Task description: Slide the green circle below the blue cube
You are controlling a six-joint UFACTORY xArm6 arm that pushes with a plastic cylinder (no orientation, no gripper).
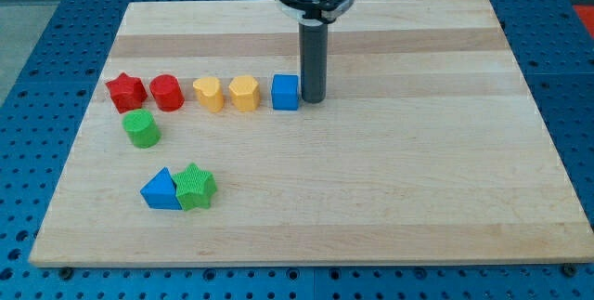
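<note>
Pale wood fills most of what you are looking at: a board point(371, 198) lying on a blue perforated table point(56, 21). Your arm has no jaws, so nothing opens, closes or clamps; it ends in a straight dark rod hanging from a metal collar at the view's top. My tip point(313, 101) rests on the board just to the view's right of the blue cube point(286, 92), so near that the two look to be touching, though you cannot be sure of contact from this angle. The rod holds nothing.

A row of blocks runs across the upper left part of the board. From the view's left you meet a red star point(125, 92), then a red cylinder point(167, 92) almost against it, then a yellow heart-like block point(209, 94), a second yellow block point(243, 92) of hexagonal shape, and last the blue cube.

The green circle point(142, 128) sits just below the gap between the two red blocks, towards the view's left, well apart from the blue cube and from my tip.

Lower down, near the view's bottom left, a blue triangle point(161, 191) and a green star point(196, 187) sit pressed side by side, the star on the view's right.
</note>
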